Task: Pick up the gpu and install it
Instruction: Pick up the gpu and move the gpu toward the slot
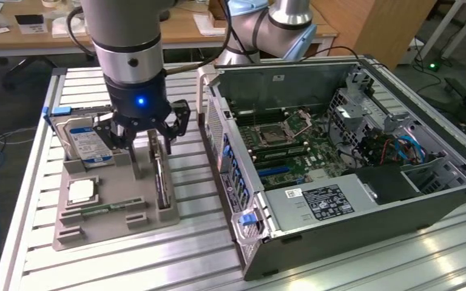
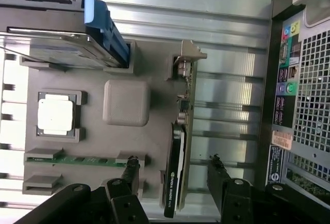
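Gpu [image 2: 181, 146]: stands on edge in a slot of the grey tray [image 2: 103, 144], probably so that both flat faces can be gripped.
Gripper [image 2: 174, 163]: low over the tray, straddling the gpu.
Jaws: spread wide, one on each side of the card, with a gap on both sides.
Tray position: on the table [image 1: 176, 254], just beside the open computer case [image 1: 338, 200].
Hidden: the card's lower edge is sunk in the slot, and the gripper body covers one end.

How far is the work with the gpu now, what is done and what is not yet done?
Done: the open jaws are above the gray tray, one on each side of the gpu. In hand: nothing yet; the gpu stands on edge in its slot, ungripped. Left: lifting it and installing it in the open computer case.
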Robot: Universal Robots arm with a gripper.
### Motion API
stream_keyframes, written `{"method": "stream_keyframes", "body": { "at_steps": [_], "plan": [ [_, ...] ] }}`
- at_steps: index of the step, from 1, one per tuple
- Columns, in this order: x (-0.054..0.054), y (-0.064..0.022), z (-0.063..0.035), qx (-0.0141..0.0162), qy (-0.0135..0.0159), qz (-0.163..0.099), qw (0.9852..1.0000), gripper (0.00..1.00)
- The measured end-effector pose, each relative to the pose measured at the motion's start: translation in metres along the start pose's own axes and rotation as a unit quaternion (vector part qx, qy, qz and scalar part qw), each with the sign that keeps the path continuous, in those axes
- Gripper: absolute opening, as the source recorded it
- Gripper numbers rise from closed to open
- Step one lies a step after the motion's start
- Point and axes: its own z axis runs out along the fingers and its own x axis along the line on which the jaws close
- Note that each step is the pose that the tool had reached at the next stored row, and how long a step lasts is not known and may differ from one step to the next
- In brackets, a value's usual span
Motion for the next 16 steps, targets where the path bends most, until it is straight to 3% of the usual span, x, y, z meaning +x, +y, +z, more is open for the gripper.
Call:
{"method": "stream_keyframes", "body": {
  "at_steps": [16],
  "plan": [
    [-0.004, -0.0019, 0.0291, 0.0003, 0.0001, 0.0, 1.0, 0.65]
  ]
}}
